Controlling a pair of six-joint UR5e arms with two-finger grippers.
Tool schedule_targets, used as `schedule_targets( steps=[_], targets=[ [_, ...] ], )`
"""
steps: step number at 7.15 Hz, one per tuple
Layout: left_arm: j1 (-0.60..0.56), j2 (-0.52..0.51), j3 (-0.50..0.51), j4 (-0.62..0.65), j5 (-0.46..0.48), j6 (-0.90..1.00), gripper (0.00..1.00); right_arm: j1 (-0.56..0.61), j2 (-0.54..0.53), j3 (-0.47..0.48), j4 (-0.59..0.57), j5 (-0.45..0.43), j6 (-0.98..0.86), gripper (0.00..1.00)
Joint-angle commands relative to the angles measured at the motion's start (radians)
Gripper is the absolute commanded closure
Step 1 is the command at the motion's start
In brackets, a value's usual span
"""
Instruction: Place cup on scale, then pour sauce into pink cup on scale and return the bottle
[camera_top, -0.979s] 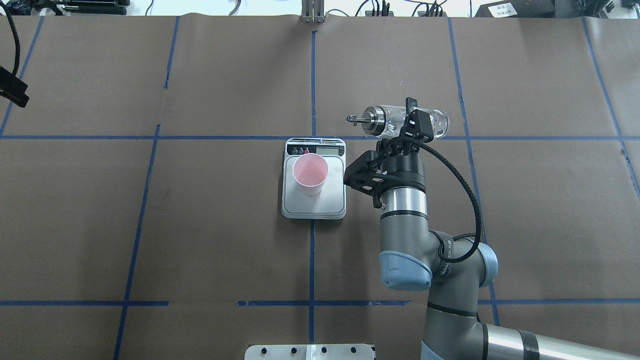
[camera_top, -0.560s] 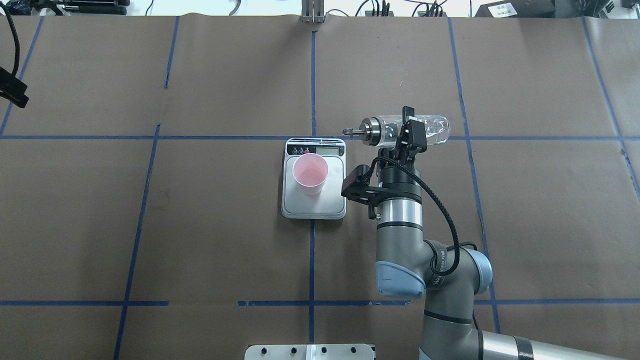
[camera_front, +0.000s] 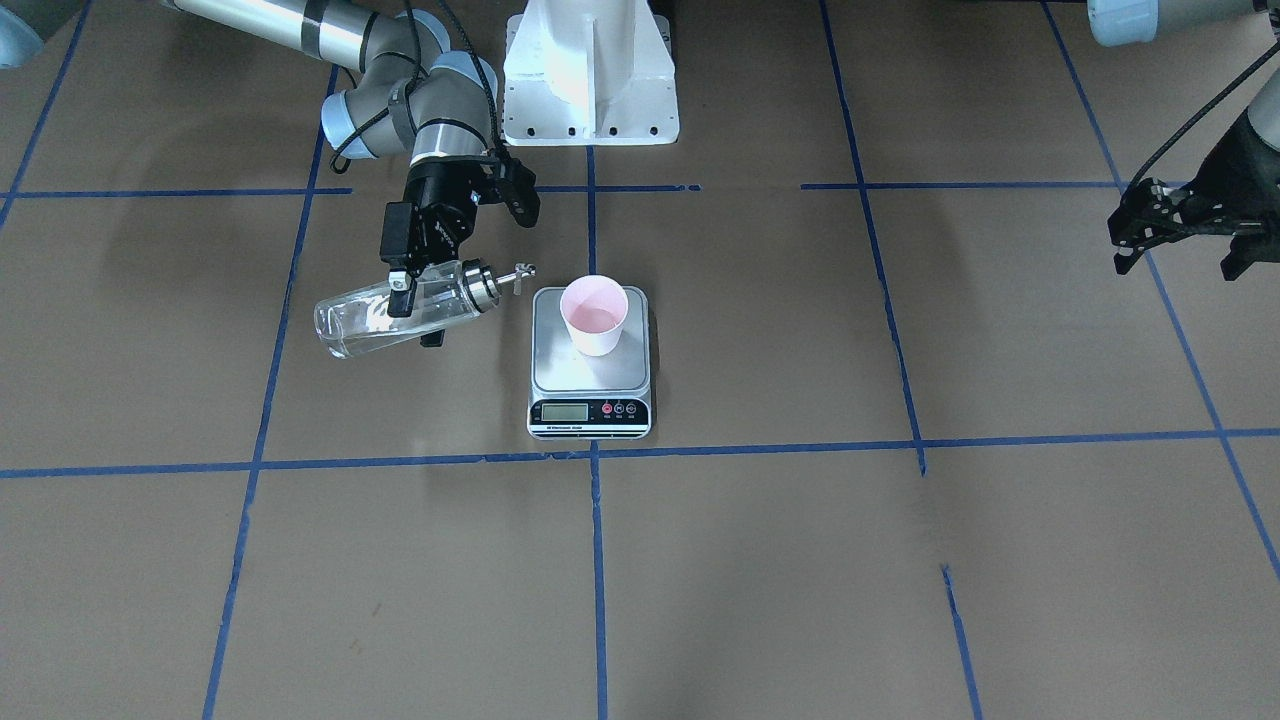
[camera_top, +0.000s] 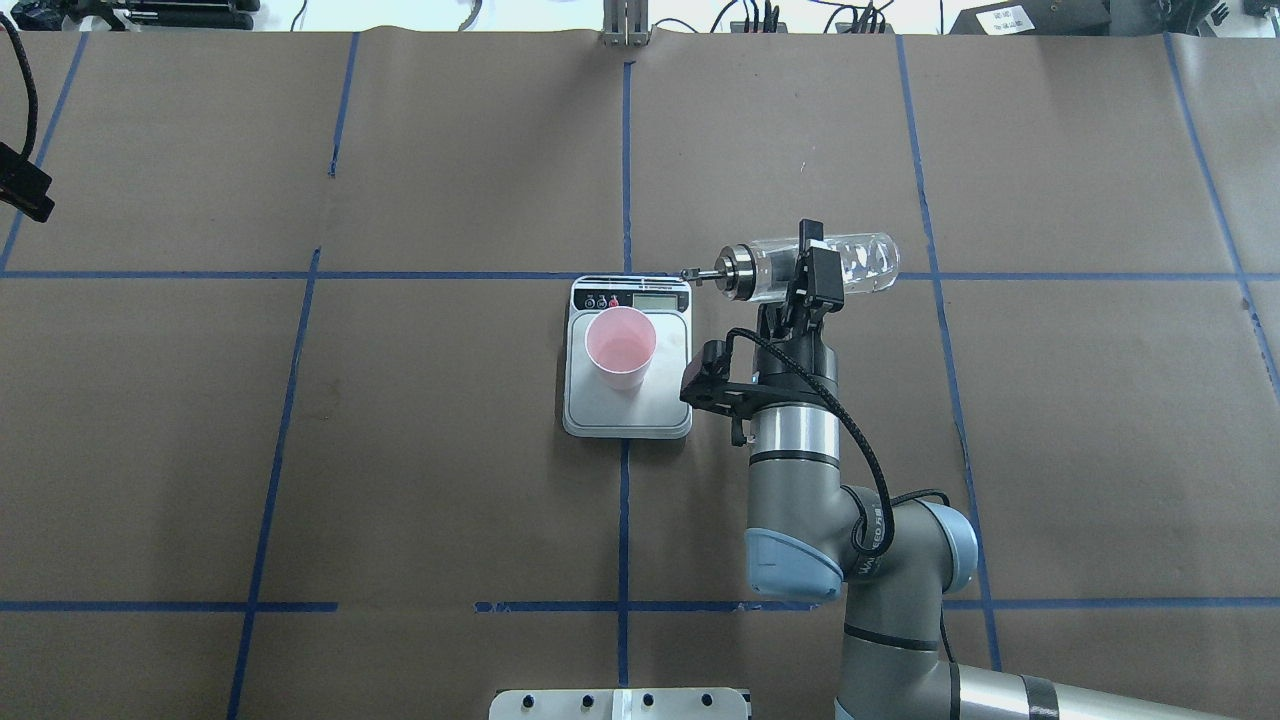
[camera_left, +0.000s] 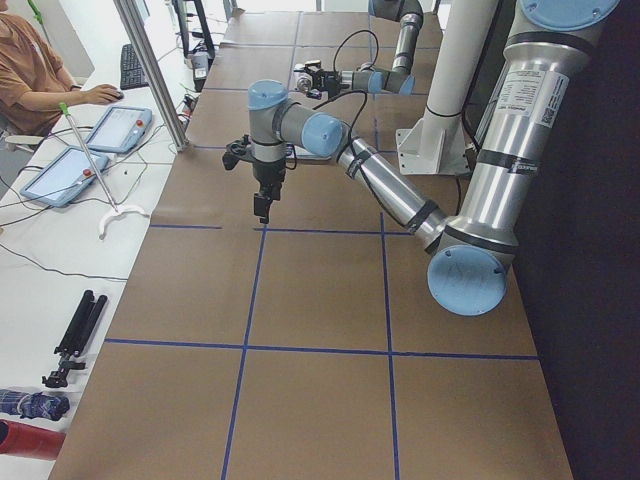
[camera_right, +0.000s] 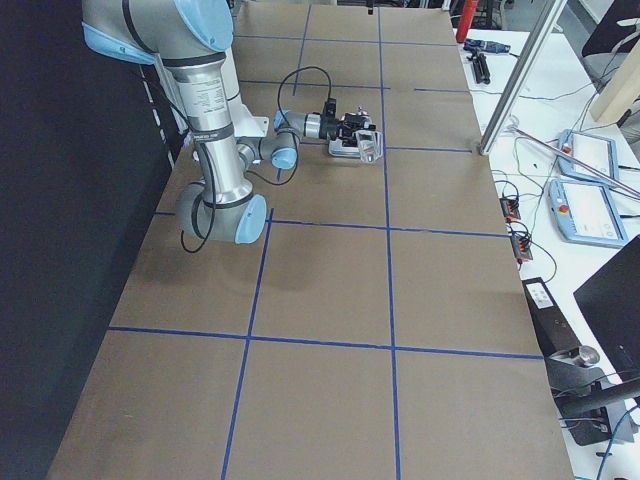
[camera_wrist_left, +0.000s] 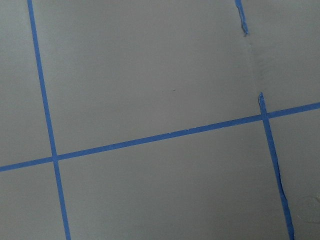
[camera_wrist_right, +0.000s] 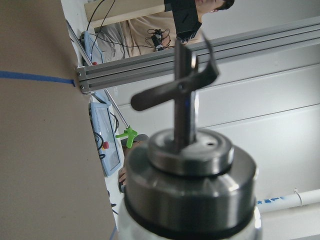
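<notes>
The scale (camera_front: 590, 375) lies on the brown surface (camera_front: 760, 560), its display strip at the end away from the robot's white base (camera_front: 590, 70). The cup (camera_front: 594, 315) stands upright on the scale's platform, near its middle. Just beside the scale, the right hand (camera_front: 415, 318) clamps the bottle (camera_front: 350, 325) nearly level, with the spout toward the cup but short of its rim. The left hand (camera_front: 1235, 250) hangs well apart from the scale, and its fingers are wide open.

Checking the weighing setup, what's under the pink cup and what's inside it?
The cup stands on the scale, near the middle of its platform; the patch beneath its base is hidden. Inside, only pink shows; clear liquid cannot be ruled out.
</notes>
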Motion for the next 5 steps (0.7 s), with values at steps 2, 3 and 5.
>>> schedule_targets(
  steps=[2, 3, 5],
  targets=[
    [0.0, 0.002, 0.004, 0.0, 0.0, 0.0, 0.0, -0.002, 0.009, -0.011, -0.003, -0.026, -0.051, 1.0],
    [0.0, 0.002, 0.005, 0.0, 0.0, 0.0, 0.0, -0.002, 0.026, -0.028, -0.003, -0.052, -0.106, 1.0],
    [0.0, 0.002, 0.005, 0.001, 0.0, 0.005, 0.0, -0.005, 0.043, -0.051, -0.003, -0.075, -0.114, 1.0]
  ],
)
